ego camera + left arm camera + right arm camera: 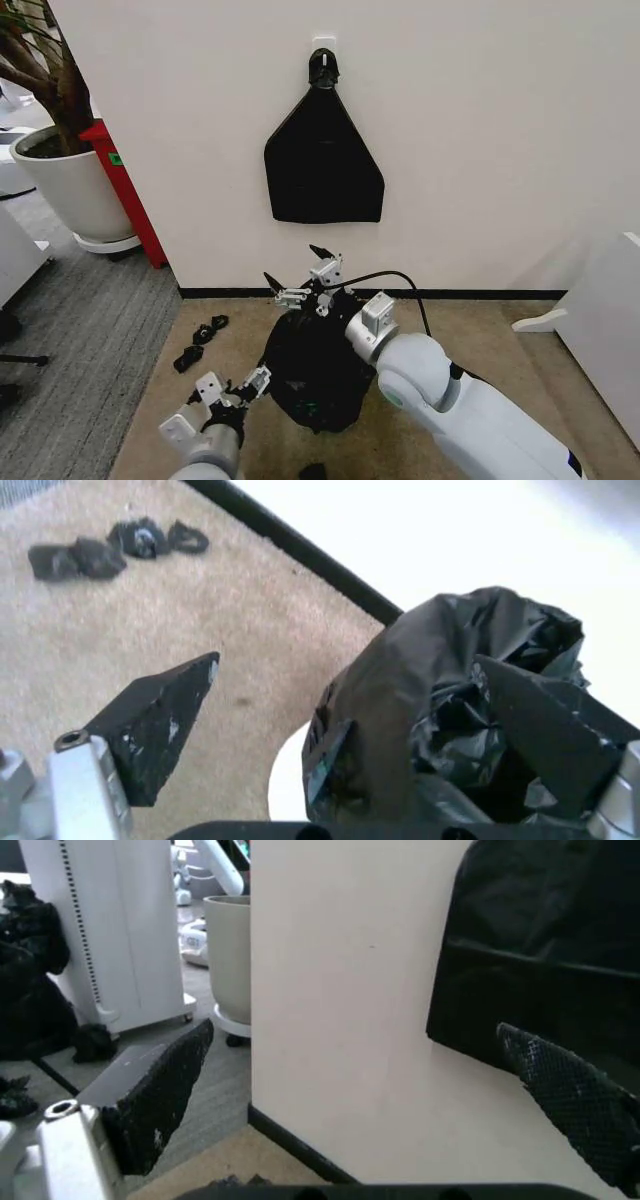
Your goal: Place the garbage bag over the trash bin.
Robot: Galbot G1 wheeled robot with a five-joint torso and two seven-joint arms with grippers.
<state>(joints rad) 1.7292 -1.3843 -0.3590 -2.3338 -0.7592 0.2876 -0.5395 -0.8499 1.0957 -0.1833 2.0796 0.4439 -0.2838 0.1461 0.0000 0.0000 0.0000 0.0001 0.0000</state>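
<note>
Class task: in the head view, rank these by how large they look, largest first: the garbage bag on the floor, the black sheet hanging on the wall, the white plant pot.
1. Black sheet.
2. Garbage bag, nearly as large; close call.
3. Plant pot, partly cut off.

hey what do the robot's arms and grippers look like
Both arms are smooth, rounded white shells with grey joint rings. A black cable loops off the right wrist. The left gripper and right gripper have silver metal bodies and dark, wedge-shaped fingers with worn, speckled pads.
</note>
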